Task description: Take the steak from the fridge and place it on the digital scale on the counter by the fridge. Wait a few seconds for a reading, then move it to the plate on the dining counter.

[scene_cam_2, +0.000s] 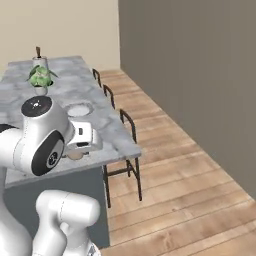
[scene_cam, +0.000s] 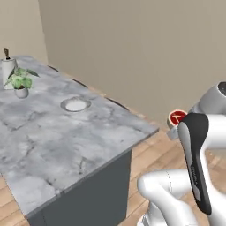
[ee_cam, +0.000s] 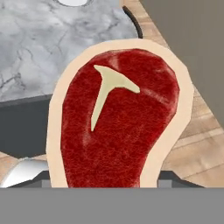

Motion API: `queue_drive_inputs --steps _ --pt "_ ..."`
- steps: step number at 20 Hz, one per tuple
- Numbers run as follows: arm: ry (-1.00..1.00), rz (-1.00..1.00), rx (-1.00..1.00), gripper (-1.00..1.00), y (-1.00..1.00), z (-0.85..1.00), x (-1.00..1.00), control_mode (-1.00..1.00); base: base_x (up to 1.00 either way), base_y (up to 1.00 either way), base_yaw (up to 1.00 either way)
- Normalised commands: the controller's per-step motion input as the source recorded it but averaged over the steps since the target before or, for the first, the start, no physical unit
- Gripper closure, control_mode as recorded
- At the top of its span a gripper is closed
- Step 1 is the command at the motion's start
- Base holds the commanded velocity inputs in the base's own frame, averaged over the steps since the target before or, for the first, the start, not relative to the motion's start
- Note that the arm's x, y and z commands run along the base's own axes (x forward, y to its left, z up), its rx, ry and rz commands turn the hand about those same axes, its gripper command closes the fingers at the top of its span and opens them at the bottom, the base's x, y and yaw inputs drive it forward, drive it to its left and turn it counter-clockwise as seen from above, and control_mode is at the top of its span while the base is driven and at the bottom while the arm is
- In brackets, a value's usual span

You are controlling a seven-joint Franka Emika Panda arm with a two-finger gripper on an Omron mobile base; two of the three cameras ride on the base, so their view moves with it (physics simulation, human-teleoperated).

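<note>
Marble of the dining worktop (scene_cam: pixel 48 132) spreads grey-white across the left base view, set on a dark grey base, with wooden floor (scene_cam_2: pixel 170 190) beyond its right edge. Dark-framed stools (scene_cam_2: pixel 122 150) line the worktop's right side in the right base view. The white arm rises in front of the worktop's near corner, its hand off the edge and over the floor. Toward the far end of the worktop stand a small potted plant (scene_cam: pixel 20 81) and, just behind it, a pale jar (scene_cam: pixel 7 68) with a dark stick in it. The plate (scene_cam: pixel 75 104) lies flat on the marble nearer the arm, well apart from the plant. The steak (ee_cam: pixel 118 127) sits close to the hand camera, red with a pale rim and a white streak, held up between worktop edge and floor; in the left base view it shows as a red disc (scene_cam: pixel 177 117) beside the arm. The pincer (scene_cam: pixel 176 128) is clamped on the steak, its fingertips hidden behind the meat.
</note>
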Motion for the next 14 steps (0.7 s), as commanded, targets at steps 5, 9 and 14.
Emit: queue_drive_inputs --steps 5,9,14 --pt "0.00 0.00 0.00 1.00 0.00 0.00 0.00 1.00 0.07 -0.91 0.58" --pt "0.00 0.00 0.00 1.00 0.00 0.00 0.00 1.00 0.37 -0.74 0.63" --pt "0.00 0.00 0.00 1.00 0.00 0.00 0.00 1.00 0.35 -0.66 0.68"
